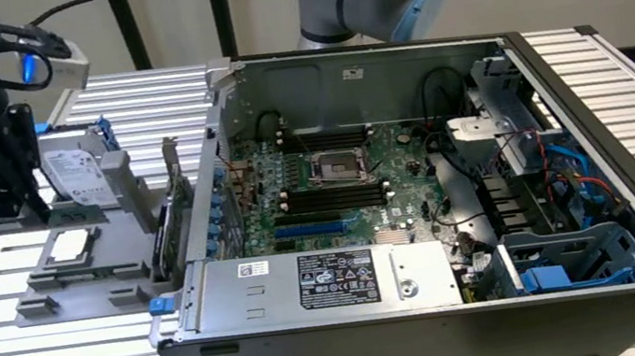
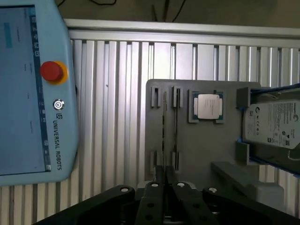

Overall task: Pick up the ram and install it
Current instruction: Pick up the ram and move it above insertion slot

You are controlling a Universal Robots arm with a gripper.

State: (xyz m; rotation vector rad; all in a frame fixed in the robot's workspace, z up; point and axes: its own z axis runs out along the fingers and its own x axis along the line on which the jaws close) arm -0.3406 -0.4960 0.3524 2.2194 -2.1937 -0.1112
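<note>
My gripper [image 1: 6, 217] hangs at the exterior view's left, above the grey parts holder [image 1: 71, 298] and well outside the open computer case [image 1: 620, 133]. A thin green strip, the ram [image 1: 71, 216], runs level at its fingertips in front of the hard drive. In the wrist view the fingers [image 2: 155, 187] stand almost together, and the ram [image 2: 164, 136] shows edge-on as a thin line running out from between them over the holder [image 2: 201, 150]. The black memory slots [image 1: 334, 199] lie on the motherboard, just above and below the processor socket.
On the holder sit a silver processor chip [image 1: 70, 243] [image 2: 208, 107] and an upright hard drive [image 1: 84, 175] [image 2: 276, 124]. An upright expansion card [image 1: 178, 208] stands between holder and case. A blue teach pendant [image 2: 33, 93] lies on the slatted table. Cables and drive cages fill the case's right side.
</note>
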